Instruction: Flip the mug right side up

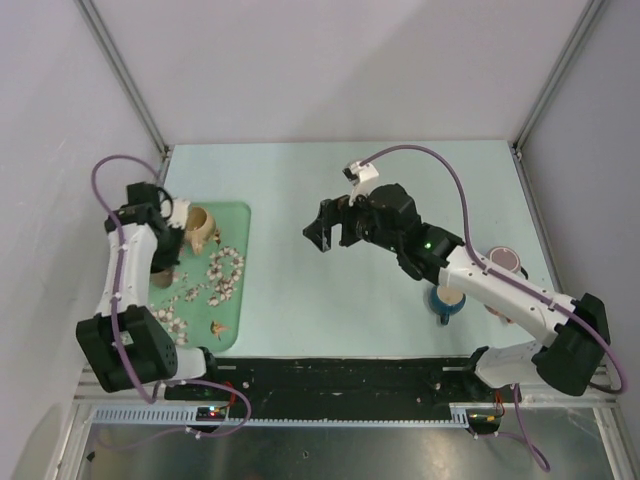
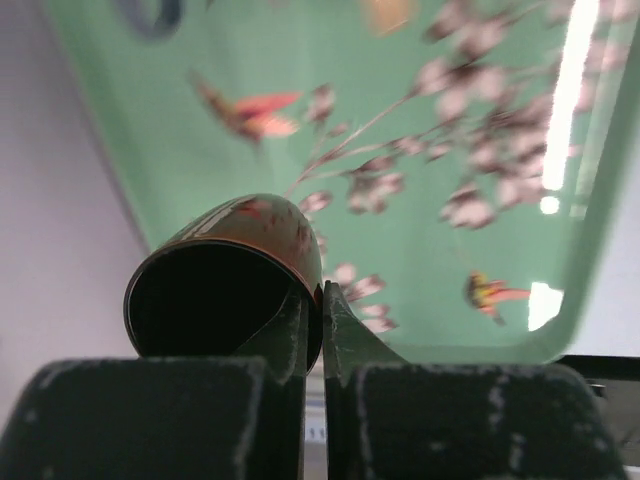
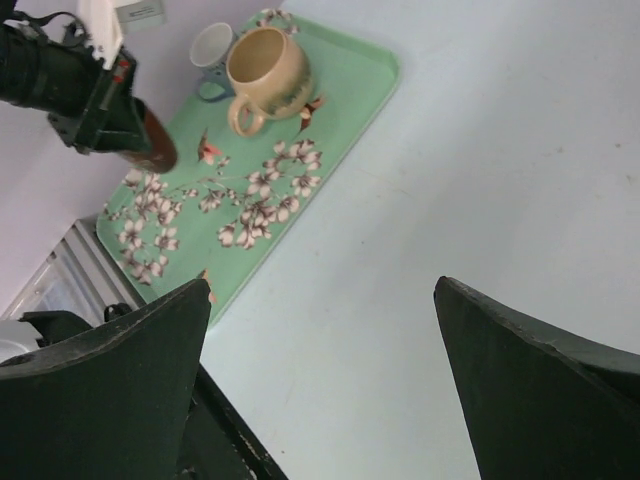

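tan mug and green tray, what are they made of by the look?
mug: likely glazed ceramic; thick rounded rim, soft sheen on the beige body.
tray: probably plastic or melamine; smooth glossy green, printed blossoms, moulded raised lip, light glare.

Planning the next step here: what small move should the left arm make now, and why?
Probably lower the brown cup onto a bare part of the tray and open the left claw. It pinches that cup's rim, with the cup tilted over the tray, while the mug already seems to stand mouth up there.
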You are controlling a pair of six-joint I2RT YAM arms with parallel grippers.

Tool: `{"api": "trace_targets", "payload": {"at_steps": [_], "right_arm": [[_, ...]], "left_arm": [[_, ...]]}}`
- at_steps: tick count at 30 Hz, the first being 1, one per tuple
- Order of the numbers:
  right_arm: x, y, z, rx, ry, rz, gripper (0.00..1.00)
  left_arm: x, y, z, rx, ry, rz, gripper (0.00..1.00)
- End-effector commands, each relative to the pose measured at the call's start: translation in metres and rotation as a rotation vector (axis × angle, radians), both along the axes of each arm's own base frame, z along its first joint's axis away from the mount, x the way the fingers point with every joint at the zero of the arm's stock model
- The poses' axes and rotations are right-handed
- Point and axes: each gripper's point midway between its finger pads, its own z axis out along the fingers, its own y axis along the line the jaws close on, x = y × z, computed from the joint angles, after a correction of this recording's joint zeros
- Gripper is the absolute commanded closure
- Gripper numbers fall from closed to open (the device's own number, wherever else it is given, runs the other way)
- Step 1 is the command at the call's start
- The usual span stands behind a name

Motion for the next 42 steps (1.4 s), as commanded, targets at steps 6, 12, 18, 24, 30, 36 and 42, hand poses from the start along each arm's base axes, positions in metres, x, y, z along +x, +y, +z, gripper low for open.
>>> {"api": "trace_targets", "payload": {"at_steps": [6, 12, 18, 24, 30, 36, 42], "right_arm": [[0.005, -0.031, 0.019, -0.021, -0.113, -0.095, 0.01], [0.012, -0.056, 0.023, -0.019, -0.120, -0.179, 0.01], [0.024, -0.129, -0.026, -0.137, 0.061, -0.452, 0.01], [0.000, -0.222, -0.080, -0.333, 0.284, -0.764, 0.01], [-0.043, -0.271, -0.116, -0.317, 0.425, -0.905, 0.00], [-0.076, -0.286, -0.145, -0.246, 0.543, -1.002, 0.01], [-0.104, -0.288, -0.182, -0.321, 0.664, -1.069, 0.01]], "left_arm": [[0.001, 0.079, -0.034, 0.094, 0.002, 0.085, 1.00], [0.018, 0.079, -0.058, 0.059, -0.039, 0.103, 1.00], [0.027, 0.065, -0.066, -0.021, -0.125, 0.079, 1.00], [0.024, 0.057, -0.063, -0.071, -0.176, 0.076, 1.00], [0.022, 0.055, -0.064, -0.092, -0.180, 0.073, 0.98], [0.020, 0.060, -0.063, -0.072, -0.178, 0.088, 0.53], [0.023, 0.075, -0.032, 0.017, -0.234, 0.123, 0.34]]}}
